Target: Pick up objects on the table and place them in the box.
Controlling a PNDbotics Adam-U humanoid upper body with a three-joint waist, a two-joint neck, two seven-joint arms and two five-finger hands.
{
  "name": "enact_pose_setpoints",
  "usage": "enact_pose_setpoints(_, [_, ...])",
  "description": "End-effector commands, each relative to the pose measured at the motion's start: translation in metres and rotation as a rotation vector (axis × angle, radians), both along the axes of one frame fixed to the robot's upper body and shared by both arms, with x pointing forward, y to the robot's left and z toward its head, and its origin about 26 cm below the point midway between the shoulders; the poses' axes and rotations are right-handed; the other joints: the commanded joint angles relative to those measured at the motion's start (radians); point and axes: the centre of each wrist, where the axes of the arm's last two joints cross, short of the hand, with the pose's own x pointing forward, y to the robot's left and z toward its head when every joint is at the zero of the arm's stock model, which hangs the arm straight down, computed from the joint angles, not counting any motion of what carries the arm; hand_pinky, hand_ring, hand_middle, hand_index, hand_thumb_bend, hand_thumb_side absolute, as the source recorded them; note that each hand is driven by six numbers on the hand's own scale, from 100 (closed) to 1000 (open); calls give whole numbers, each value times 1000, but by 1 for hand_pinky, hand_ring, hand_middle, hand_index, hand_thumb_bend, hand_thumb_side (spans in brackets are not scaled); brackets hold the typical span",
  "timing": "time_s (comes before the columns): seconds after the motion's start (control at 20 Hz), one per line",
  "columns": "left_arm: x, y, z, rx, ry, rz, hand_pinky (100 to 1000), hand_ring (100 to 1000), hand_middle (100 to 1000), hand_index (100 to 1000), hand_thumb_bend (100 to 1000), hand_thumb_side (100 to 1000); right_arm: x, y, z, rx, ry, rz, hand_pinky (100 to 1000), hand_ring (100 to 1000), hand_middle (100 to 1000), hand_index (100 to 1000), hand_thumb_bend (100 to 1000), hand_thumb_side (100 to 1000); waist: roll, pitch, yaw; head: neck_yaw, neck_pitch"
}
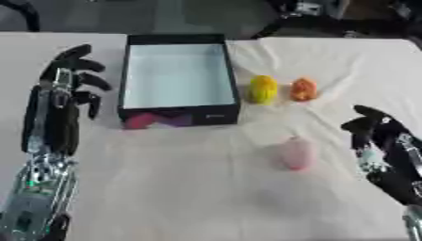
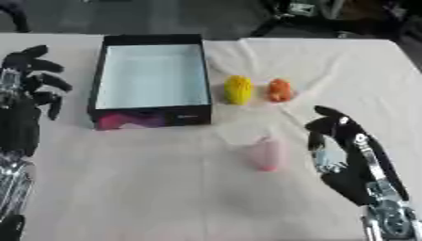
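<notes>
a black box (image 1: 231, 70) with a pale, bare inside sits on the cloth-covered worktop (image 1: 206, 197), at about 11 o'clock from the middle of the view. its near wall carries a pink and purple patch. nothing lies inside it that can be seen.

three small things wait on the cloth outside the box. a yellow object (image 1: 263, 89) lies just beside the box's right wall, at roughly 1 o'clock from the centre. an orange object (image 1: 303, 89) lies near it on the right, apart from it. a pale pink object (image 2: 266, 155) rests closer to the robot, at about 5 o'clock from the box, well apart from the other two; its outline is too soft to say what it is.

the left hand (image 1: 70, 80) stands at 9 o'clock, just beside the box's left wall, fingers spread and only slightly bent, holding nothing. whether it touches the box cannot be told.

the right hand (image 2: 339, 141) shows at 4 o'clock, near the pink object on its right but apart from it, fingers up and relaxed, thumb out, holding nothing.
</notes>
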Motion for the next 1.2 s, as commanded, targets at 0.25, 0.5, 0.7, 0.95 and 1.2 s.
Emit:
enact_pose_setpoints(0.25, [-1, 2, 5, 10, -17, -1, 100, 460, 550, 796, 100, 830, -1, -29, 23, -202, -87, 7, 809, 743, 646, 904, 100, 465, 2, -30, 4, 0, -2])
enact_pose_setpoints(0.5, [-1, 2, 4, 12, -15, -2, 100, 460, 550, 795, 100, 831, 3, -50, 41, -281, -107, 18, 808, 744, 648, 909, 100, 438, -1, -32, 7, 0, -2])
enact_pose_setpoints(0.7, [-1, 2, 4, 13, -13, -5, 100, 460, 550, 795, 100, 831, 17, -69, 55, -328, -120, 35, 806, 742, 648, 912, 100, 421, -1, -32, 8, -1, -2])
enact_pose_setpoints(0.95, [-1, 1, 4, 11, -11, -13, 100, 460, 550, 795, 100, 832, 51, -100, 72, -390, -81, 53, 805, 742, 650, 915, 100, 426, 4, -30, 14, -10, -2])
enact_pose_setpoints(1.2, [0, -3, 6, 3, -14, -30, 100, 461, 550, 796, 100, 833, 91, -128, 90, -441, -56, 34, 805, 742, 652, 917, 100, 425, 15, -23, 32, -29, -2])
